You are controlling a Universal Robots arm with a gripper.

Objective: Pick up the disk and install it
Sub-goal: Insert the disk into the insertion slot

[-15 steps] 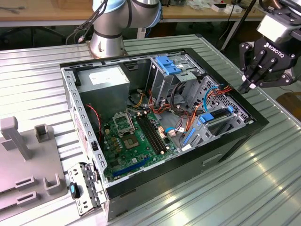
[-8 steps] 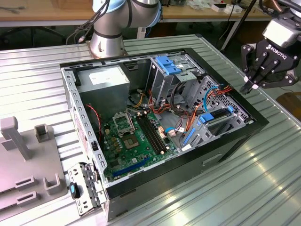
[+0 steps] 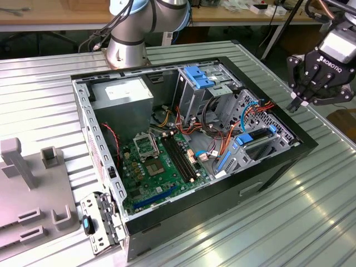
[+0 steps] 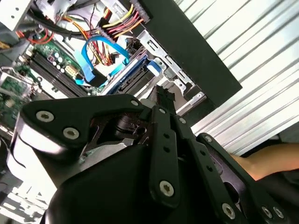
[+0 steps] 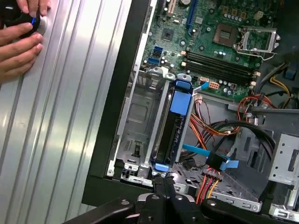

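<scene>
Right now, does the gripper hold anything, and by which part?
Nothing is held. The gripper is shut and empty near the case rim; the disk stands in its bay.

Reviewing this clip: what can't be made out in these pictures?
- Disk: stands edge-on in the metal bay in the first wrist view, so its label side is hidden.
- Hand: its own body blocks much of the case in the second wrist view.
- Object under a person's fingers: cut off by the first wrist view's edge.
</scene>
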